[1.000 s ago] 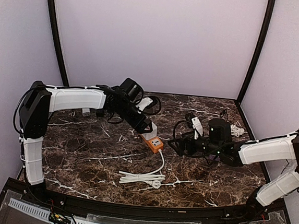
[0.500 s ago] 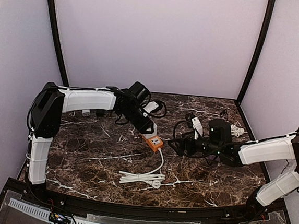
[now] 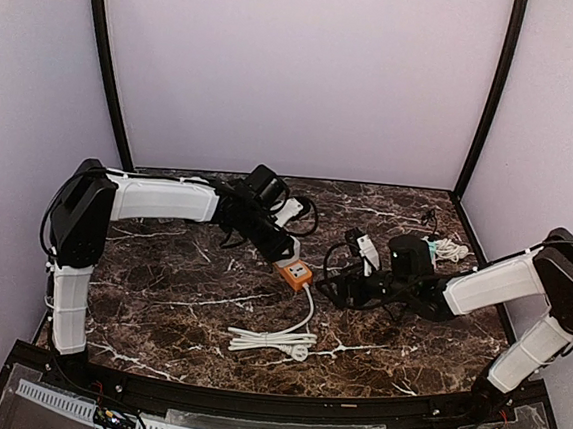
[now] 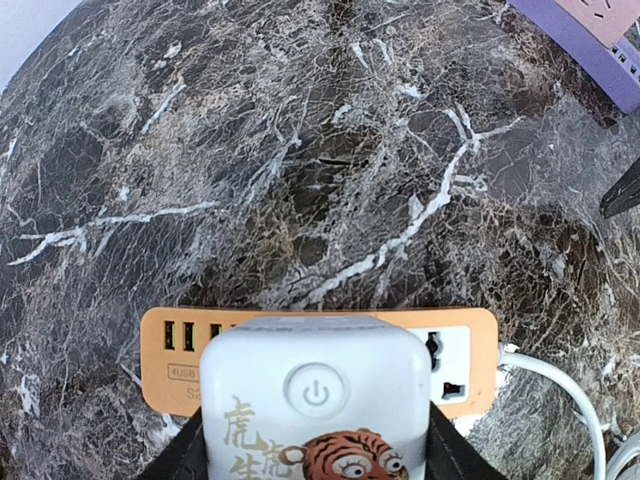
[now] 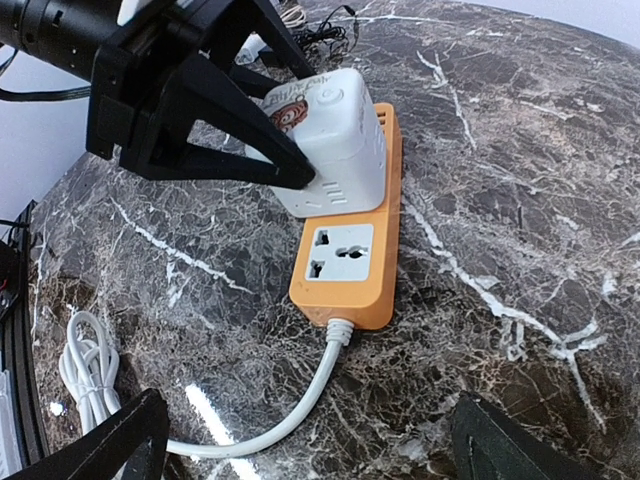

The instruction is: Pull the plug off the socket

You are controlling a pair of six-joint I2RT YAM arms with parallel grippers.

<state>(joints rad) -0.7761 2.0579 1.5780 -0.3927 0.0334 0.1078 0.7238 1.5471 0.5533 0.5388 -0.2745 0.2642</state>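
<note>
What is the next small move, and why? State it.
Probably bring the open right hand forward onto the free end of the orange power strip to pin it: the left hand clamps the white adapter, but nothing holds the strip, so it would likely lift too.

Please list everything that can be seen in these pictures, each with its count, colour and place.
table: one, dark marble, under everything
power strip: one, orange, middle of the table
plug: one, white cube with a tiger picture, sitting in the power strip
cable: one, white, from the power strip to a coil near the front
wires: several, black, back right
cord: one, white, bundled, back right
left gripper: one, black, clamped on the plug
right gripper: one, black, open, facing the power strip
</note>
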